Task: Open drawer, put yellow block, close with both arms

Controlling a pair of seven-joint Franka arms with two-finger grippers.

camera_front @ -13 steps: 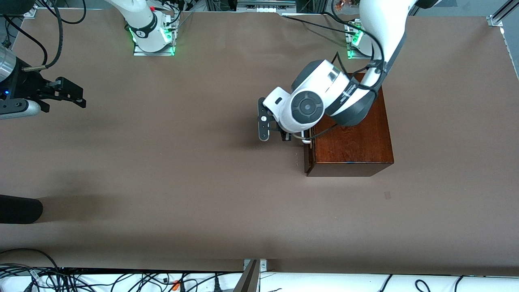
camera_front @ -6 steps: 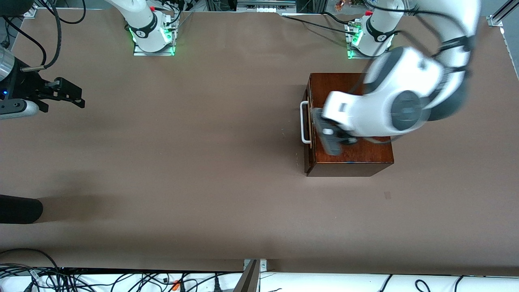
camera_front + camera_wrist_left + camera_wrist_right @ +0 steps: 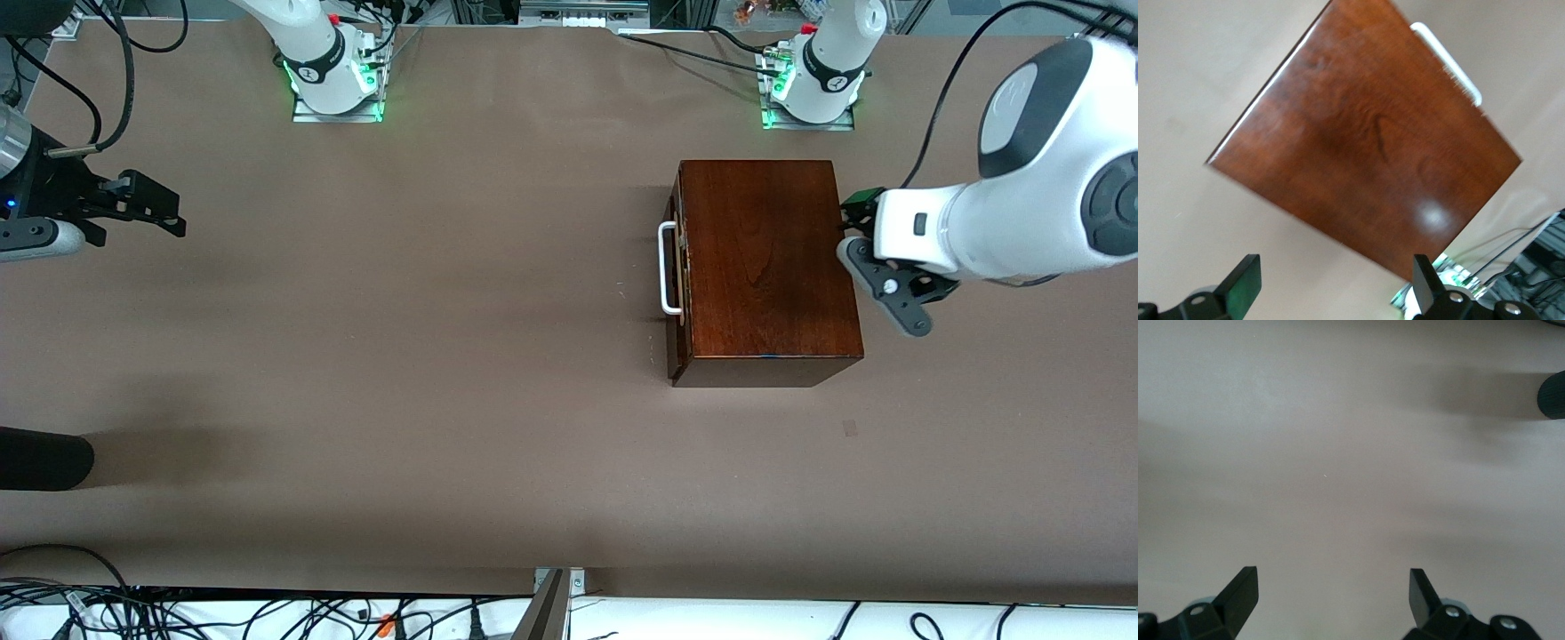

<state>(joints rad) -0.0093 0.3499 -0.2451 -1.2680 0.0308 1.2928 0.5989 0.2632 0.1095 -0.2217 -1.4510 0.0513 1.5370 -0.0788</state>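
The reddish-brown wooden box (image 3: 765, 267) stands on the table near the left arm's base. Its drawer is pushed in, and the white handle (image 3: 667, 268) faces the right arm's end. The left wrist view shows the box top (image 3: 1365, 133) and the handle (image 3: 1448, 60). My left gripper (image 3: 852, 224) is open and empty, high above the table beside the box's end toward the left arm's end (image 3: 1335, 267). My right gripper (image 3: 151, 209) is open and empty, waiting over the table's right-arm end (image 3: 1331, 577). The yellow block is out of view.
A black rounded object (image 3: 44, 458) juts in at the right arm's end, nearer the front camera; it also shows in the right wrist view (image 3: 1553, 393). Cables lie along the table's front edge (image 3: 267, 613). Brown tabletop (image 3: 427, 356) spreads around the box.
My left arm has swung from the drawer handle, up over the box top, to the box's end toward the left arm's end. The right arm has not moved.
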